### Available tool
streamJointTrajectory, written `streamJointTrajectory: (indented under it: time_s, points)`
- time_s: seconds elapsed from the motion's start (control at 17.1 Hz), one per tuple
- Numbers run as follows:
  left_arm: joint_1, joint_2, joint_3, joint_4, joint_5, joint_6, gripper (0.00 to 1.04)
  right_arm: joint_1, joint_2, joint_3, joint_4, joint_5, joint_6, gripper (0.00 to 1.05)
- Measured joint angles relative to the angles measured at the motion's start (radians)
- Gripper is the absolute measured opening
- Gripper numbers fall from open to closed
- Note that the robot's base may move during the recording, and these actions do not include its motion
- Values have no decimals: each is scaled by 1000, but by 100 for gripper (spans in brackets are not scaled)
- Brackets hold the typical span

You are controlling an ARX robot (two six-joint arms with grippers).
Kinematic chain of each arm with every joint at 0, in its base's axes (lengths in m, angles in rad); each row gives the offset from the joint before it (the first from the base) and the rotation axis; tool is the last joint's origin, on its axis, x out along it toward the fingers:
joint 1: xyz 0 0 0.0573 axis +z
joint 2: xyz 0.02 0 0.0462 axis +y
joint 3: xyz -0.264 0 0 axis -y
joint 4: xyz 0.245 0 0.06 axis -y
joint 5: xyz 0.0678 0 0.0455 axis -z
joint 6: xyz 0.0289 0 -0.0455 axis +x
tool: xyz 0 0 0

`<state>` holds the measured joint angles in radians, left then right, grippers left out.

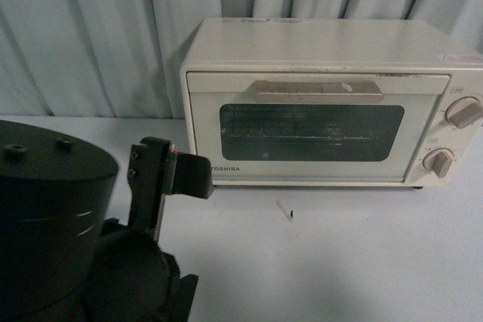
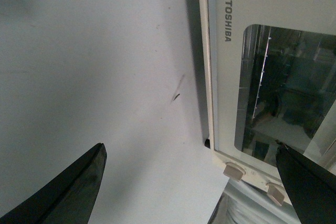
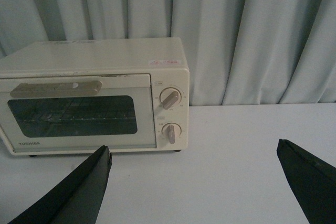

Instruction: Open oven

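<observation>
The cream-white oven [image 1: 324, 99] stands on the white table against the curtain, with its door shut. Its flat beige handle [image 1: 317, 90] runs along the top of the dark glass window [image 1: 309, 132], and a wire rack shows through the glass. Two round knobs [image 1: 463, 111] sit on its right side. My left gripper [image 1: 185, 175] is open and empty, low, just left of the oven's front lower corner. In the left wrist view the oven door [image 2: 226, 77] lies ahead of the spread fingers [image 2: 79, 187]. My right gripper [image 3: 194, 184] is open and empty, back from the oven [image 3: 94, 93], and is out of the front view.
A pale pleated curtain [image 1: 90, 35] hangs close behind the oven. The left arm's dark wrist and gripper fill the lower left of the front view. A small dark mark [image 1: 290, 213] lies on the table [image 1: 339, 262] in front of the oven.
</observation>
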<state>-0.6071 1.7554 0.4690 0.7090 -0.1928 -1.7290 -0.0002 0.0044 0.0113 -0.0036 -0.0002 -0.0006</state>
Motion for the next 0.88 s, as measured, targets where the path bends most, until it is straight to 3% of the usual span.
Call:
streamJointTrajectory:
  time_s: [0.35,0.88]
  points:
    - [-26,208,145,71,32,-14,98,0,0,0,0,0,0,98]
    - [-26,338,201,155,69,10,98,0,0,0,0,0,0,98]
